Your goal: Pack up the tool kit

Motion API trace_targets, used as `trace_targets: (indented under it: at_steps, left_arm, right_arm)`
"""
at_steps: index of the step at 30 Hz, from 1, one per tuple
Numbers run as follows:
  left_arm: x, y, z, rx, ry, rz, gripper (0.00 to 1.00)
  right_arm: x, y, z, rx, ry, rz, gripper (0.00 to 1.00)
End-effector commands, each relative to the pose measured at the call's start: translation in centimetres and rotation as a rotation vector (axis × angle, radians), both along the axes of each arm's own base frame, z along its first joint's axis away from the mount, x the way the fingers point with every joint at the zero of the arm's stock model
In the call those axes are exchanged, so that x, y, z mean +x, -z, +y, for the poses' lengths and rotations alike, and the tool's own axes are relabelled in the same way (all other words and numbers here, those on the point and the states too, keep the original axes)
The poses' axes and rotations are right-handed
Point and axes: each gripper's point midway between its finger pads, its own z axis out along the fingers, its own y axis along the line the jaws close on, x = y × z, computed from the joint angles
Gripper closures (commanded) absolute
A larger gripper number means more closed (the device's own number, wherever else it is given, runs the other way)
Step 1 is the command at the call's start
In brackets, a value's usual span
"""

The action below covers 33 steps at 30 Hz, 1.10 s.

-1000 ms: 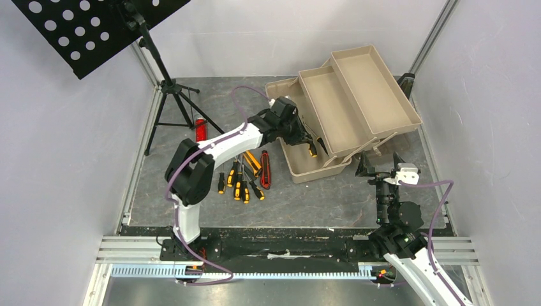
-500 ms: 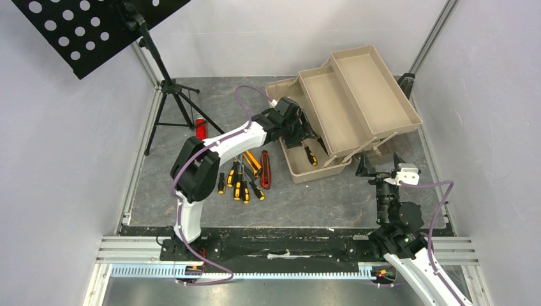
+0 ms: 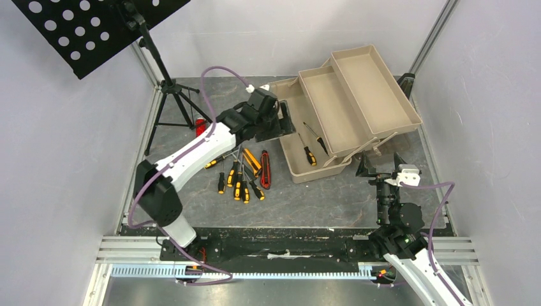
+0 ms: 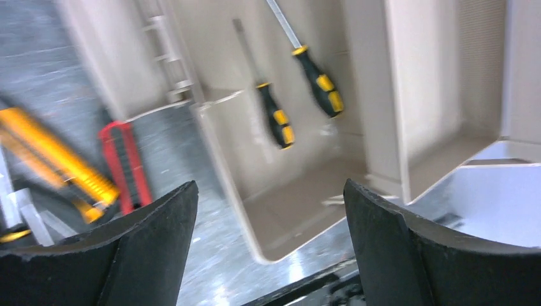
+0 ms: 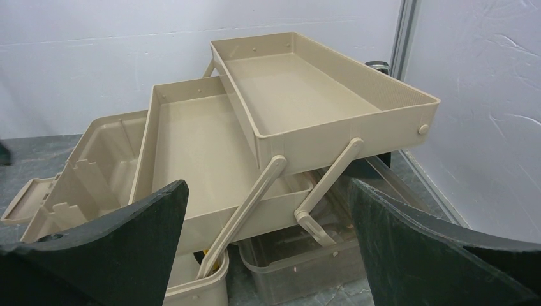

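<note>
Toolbox [image 3: 373, 83] is found standing open, with two screwdrivers [image 3: 311, 152] laid in its bottom bin. Loose screwdrivers [image 3: 239, 185] and utility knives [image 3: 264, 169] are scattered left of it. They are judged light, stiff and best pinched across the handles. Left gripper [image 4: 271, 191] is spread wide and empty over the toolbox's left rim. Right gripper [image 5: 266, 185] is likewise spread empty before the toolbox.

You see two screwdrivers [image 3: 309, 153] lying in the toolbox [image 3: 319, 169] bottom; other screwdrivers [image 3: 238, 186] and utility knives [image 3: 264, 169] lie on the surface [image 3: 319, 201] just left of it.

No writing or label can be read.
</note>
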Motion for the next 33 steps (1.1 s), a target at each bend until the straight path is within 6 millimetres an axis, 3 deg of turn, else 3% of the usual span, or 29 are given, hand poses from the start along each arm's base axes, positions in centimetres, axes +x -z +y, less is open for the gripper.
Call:
trace_targets:
  at_steps: [1, 6, 10, 16, 21, 25, 29, 33]
  left_arm:
    - [-2.4, 2.0, 8.4, 0.339, 0.040, -0.004, 0.12]
    - [-3.4, 3.5, 15.6, 0.692, 0.149, -0.032, 0.13]
    - [-3.3, 4.9, 19.0, 0.833, 0.262, -0.032, 0.14]
    - [-1.6, 8.9, 23.8, 0.928, 0.322, 0.055, 0.17]
    - [0.0, 11.9, 25.5, 0.916, 0.320, 0.124, 0.27]
    - [-0.3, 14.6, 25.2, 0.869, 0.377, 0.199, 0.30]
    - [-0.2, 16.8, 26.2, 0.890, 0.367, 0.264, 0.41]
    - [0.0, 18.2, 27.1, 0.900, 0.346, 0.303, 0.43]
  right_arm:
    - [-0.2, -0.4, -0.2, 0.017, 0.006, -0.024, 0.02]
    - [-0.1, -0.4, 0.0, 0.015, 0.000, -0.024, 0.02]
    - [-0.1, -0.4, 0.1, 0.014, -0.003, -0.024, 0.02]
    - [-0.1, -0.4, 0.0, 0.015, -0.001, -0.024, 0.02]
    - [-0.1, -0.4, 0.1, 0.015, -0.004, -0.023, 0.02]
    - [-0.1, -0.4, 0.0, 0.015, -0.002, -0.023, 0.02]
    - [-0.1, -0.3, 0.1, 0.014, -0.003, -0.021, 0.02]
    - [0.0, -0.2, 0.1, 0.013, -0.002, -0.018, 0.02]
